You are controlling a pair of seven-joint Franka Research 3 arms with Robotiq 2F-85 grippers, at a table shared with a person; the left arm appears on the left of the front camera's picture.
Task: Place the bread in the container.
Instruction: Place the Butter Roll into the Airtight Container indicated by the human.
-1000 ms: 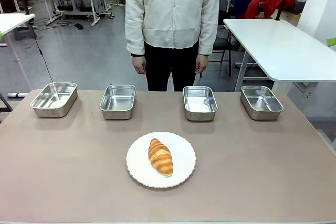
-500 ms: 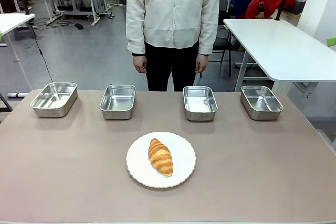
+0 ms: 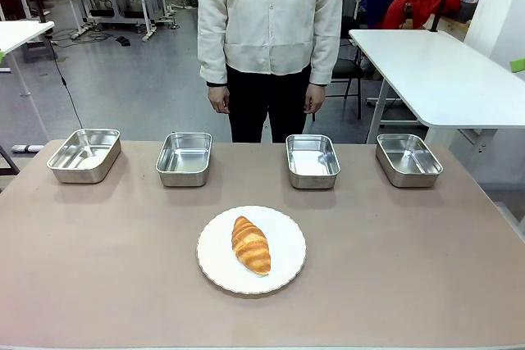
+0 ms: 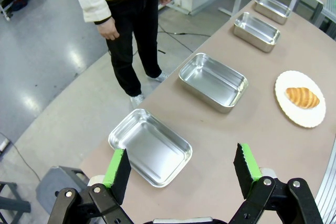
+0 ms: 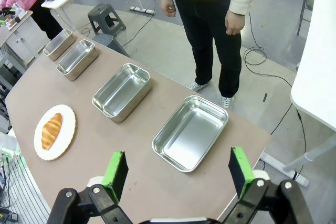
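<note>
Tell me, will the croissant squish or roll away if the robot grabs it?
The croissant looks puffy with a ridged crust, so it is likely light for its size, and a hard pinch would probably squash it. Lying long and flat on the smooth plate, it probably won't roll but might slide.

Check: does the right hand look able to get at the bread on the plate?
Probably yes: the right hand hangs open, and the bread lies uncovered on the plate, with nothing standing between them.
</note>
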